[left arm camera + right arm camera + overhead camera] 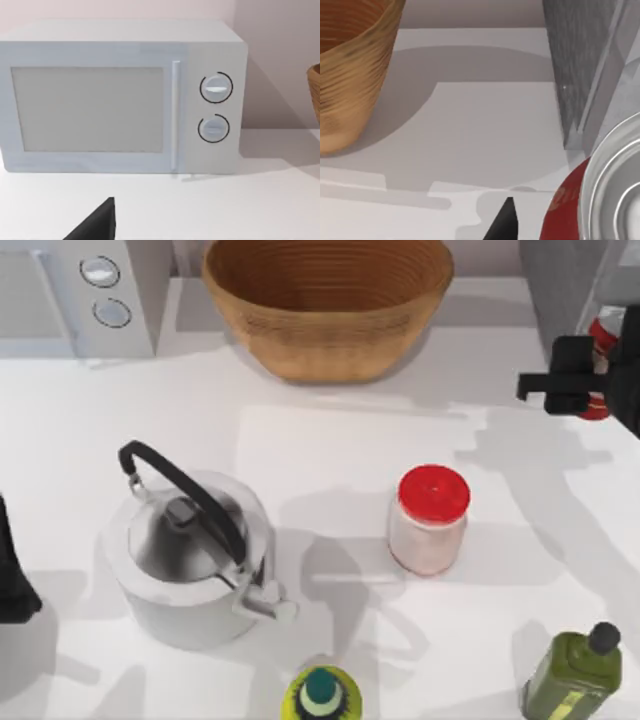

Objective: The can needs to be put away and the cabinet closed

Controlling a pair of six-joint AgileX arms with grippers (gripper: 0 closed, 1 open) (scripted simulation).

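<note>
One can (pixel 601 340) is by the right tool (pixel 590 375) beside the cabinet (pixel 565 280), at the worktop's (pixel 330 450) far right.
Also counted: one kettle (pixel 190 555), one red-lidded jar (pixel 430 520), one basket (pixel 328 300), one microwave (pixel 80 290). The left tool holds nothing.

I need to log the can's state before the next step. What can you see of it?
The small slim red can with a silver metal top looks metallic, its ringed top close to the right wrist camera. From above, only red slivers show at the table's right edge, behind the right claw, beside the large grey boxy cabinet. Whether the claw grips it cannot be told; its label is hidden.
</note>
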